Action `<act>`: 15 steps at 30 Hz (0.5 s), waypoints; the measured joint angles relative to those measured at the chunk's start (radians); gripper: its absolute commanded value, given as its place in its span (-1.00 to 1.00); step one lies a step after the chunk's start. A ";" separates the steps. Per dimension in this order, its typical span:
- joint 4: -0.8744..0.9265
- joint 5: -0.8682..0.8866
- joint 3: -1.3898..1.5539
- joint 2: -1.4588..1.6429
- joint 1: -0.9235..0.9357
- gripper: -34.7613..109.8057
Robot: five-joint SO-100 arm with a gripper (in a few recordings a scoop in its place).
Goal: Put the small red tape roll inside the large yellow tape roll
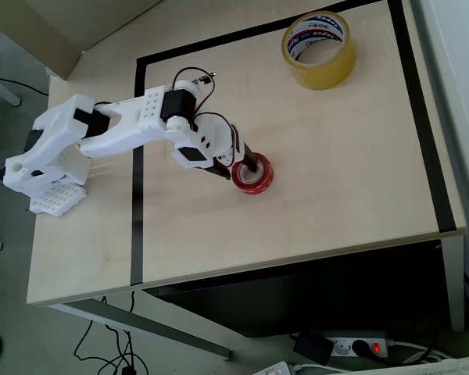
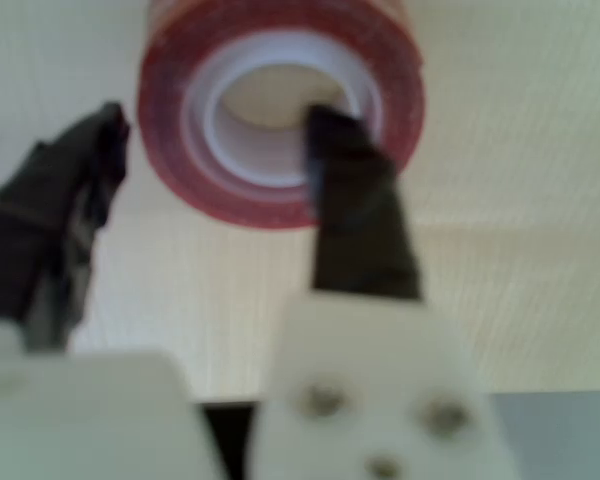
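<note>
Pincer at the small glossy red tape roll point(image 1: 253, 176), mid-table, fingers spread around one wall of the ring.

Wrist view: the red ring with white inner core point(image 2: 280, 100) lies flat on the pale wood tabletop point(image 2: 520, 200), directly ahead of the black-fingered two-finger gripper point(image 2: 215, 170). One black finger point(image 2: 355, 200) reaches into the ring's hole at its near right side; the other finger point(image 2: 60, 220) stands outside the roll to the left, apart from it. Jaws spread, not pinching. Overhead view: the white arm's gripper point(image 1: 236, 166) sits at the red roll's left edge. The large translucent amber-yellow tape roll point(image 1: 319, 50), white core with lettering, stands well apart near the table's far right corner, beside the black tape border line point(image 1: 137, 195).
</note>
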 measured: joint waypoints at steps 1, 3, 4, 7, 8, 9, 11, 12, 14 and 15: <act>0.000 0.000 0.000 0.005 0.000 -0.22; 0.000 0.000 0.009 0.032 -0.003 -0.22; 0.000 0.000 0.025 0.057 -0.009 -0.22; 0.000 0.000 0.064 0.133 -0.038 -0.22; 0.000 0.000 0.072 0.158 -0.049 -0.22; 0.000 0.000 0.074 0.181 -0.060 -0.22; 0.000 -0.011 0.075 0.222 -0.080 -0.22; 0.000 -0.015 0.075 0.235 -0.091 -0.22; 0.000 -0.018 0.075 0.252 -0.107 -0.22; 0.000 -0.018 0.072 0.252 -0.115 -0.22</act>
